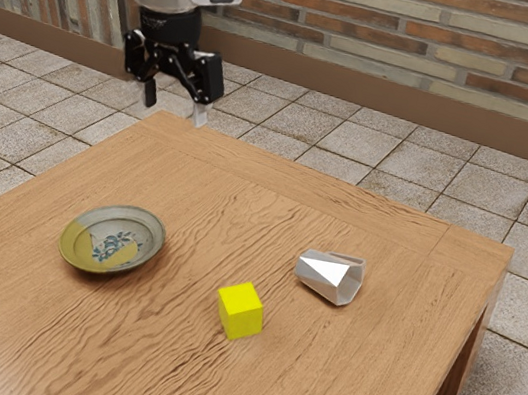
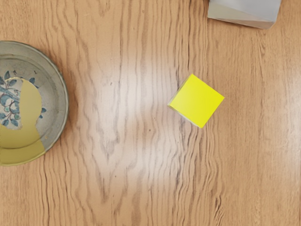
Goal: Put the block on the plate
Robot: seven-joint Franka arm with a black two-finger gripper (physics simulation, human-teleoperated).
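Gripper (image 1: 175, 105) hangs, fingers spread wide, holding nothing. Yellow block (image 1: 241, 311) rests on the bench (image 1: 157, 352), apart from plate (image 1: 115, 242) and silvery vessel (image 1: 328, 274).

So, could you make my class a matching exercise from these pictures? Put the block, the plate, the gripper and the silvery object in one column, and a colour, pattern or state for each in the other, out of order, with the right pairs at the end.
Column one
1. block
2. plate
3. gripper
4. silvery object

Column two
A. round, patterned with blue leaves
B. open and raised, holding nothing
C. faceted, lying on its side
D. plain bright yellow, with square faces

Right pairs: 1-D, 2-A, 3-B, 4-C
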